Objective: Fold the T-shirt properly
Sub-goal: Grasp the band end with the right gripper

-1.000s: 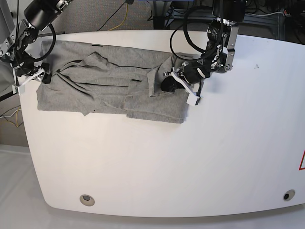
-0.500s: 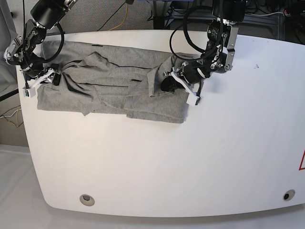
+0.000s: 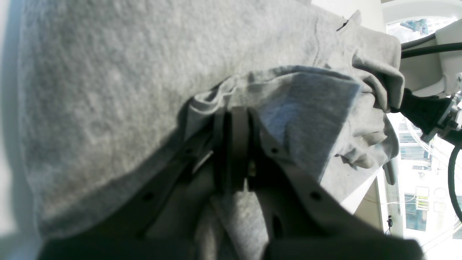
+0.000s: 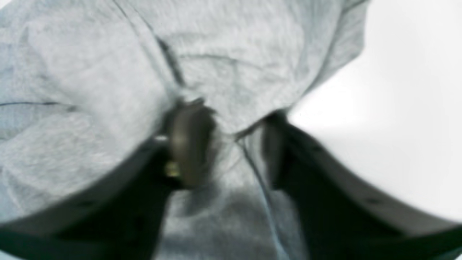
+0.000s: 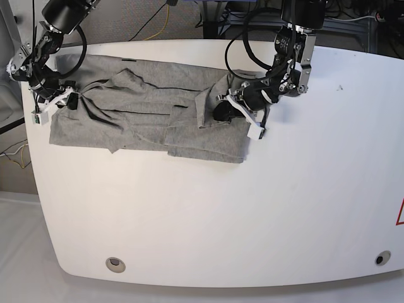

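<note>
The heather-grey T-shirt (image 5: pixel 145 120) lies crumpled across the back of the white table (image 5: pixel 221 214), plain side showing. On the right of the base view, my left gripper (image 5: pixel 221 112) is shut on a bunched fold at the shirt's right end. The left wrist view shows its fingers (image 3: pixel 238 119) pressed together with T-shirt (image 3: pixel 108 72) cloth pinched between them. On the left of the base view, my right gripper (image 5: pixel 66 102) is at the shirt's left edge. In the blurred right wrist view, the right gripper (image 4: pixel 232 133) straddles a fold of T-shirt (image 4: pixel 90 72) with a gap showing.
Two round grommets (image 5: pixel 114 264) (image 5: pixel 381 258) sit near the table's front edge. A red marking (image 5: pixel 400 214) shows at the right edge. Cables and metal framing (image 5: pixel 252 16) run behind the table. The floor drops away past the left edge.
My right arm has moved inward onto the shirt's left edge, and its jaws have narrowed around the cloth. The left arm and its held fold have stayed put.
</note>
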You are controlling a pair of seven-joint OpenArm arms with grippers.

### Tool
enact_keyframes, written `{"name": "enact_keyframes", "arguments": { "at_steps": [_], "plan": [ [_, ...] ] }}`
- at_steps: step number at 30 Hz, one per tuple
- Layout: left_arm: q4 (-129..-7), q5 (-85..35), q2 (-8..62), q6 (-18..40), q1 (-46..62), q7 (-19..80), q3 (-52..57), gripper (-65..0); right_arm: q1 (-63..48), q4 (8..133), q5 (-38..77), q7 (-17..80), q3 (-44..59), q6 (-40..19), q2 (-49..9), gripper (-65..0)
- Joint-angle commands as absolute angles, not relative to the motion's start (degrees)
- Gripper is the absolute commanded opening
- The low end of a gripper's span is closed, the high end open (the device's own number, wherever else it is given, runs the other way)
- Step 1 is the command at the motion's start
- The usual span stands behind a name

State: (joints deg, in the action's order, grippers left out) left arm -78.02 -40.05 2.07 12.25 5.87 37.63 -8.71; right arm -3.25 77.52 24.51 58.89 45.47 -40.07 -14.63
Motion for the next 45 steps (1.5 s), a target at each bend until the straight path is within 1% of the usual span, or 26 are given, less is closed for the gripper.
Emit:
{"name": "enact_keyframes", "arguments": {
  "at_steps": [1,2,5,9,20,24,30,39,45],
  "plan": [
    [-75.9,-37.6,2.2,8.7,7.3,41.5,-8.7,-63.1,-4.8,76.9,21.3,65.2,45.0,-40.0,-12.7,-50.4],
    [-75.9,-37.6,2.2,8.7,7.3,41.5,-8.7,-63.1,-4.9,77.1,21.2,65.2,45.0,-40.0,-12.7,-52.9],
    [-75.9,-37.6,2.2,8.7,7.3,41.5,-8.7,-63.1,-5.0,77.8,21.2,65.2,43.8,-40.0,-11.8,-57.8],
    [-75.9,-37.6,2.2,8.7,7.3,41.5,-8.7,-63.1,-5.6,79.8,21.2,65.1,41.6,-40.0,-11.1,-61.1],
    [-75.9,-37.6,2.2,8.7,7.3,41.5,-8.7,-63.1,-5.8,85.9,21.2,65.1,39.7,-40.0,-9.5,-61.7],
    [-75.9,-37.6,2.2,8.7,7.3,41.5,-8.7,-63.1,-5.5,86.4,21.2,65.1,39.7,-40.0,-10.0,-65.0],
    [-75.9,-37.6,2.3,8.7,7.3,41.5,-8.7,-63.1,-5.4,88.4,21.2,65.1,39.7,-40.0,-11.6,-65.0],
    [-75.9,-37.6,2.2,8.7,7.3,41.5,-8.7,-63.1,-5.8,94.7,21.4,67.1,39.5,-40.0,-10.9,-65.0],
    [-75.9,-37.6,2.2,8.7,7.3,41.5,-8.7,-63.1,-6.2,98.2,21.2,67.3,34.8,-40.0,-9.5,-65.0]
  ]
}}
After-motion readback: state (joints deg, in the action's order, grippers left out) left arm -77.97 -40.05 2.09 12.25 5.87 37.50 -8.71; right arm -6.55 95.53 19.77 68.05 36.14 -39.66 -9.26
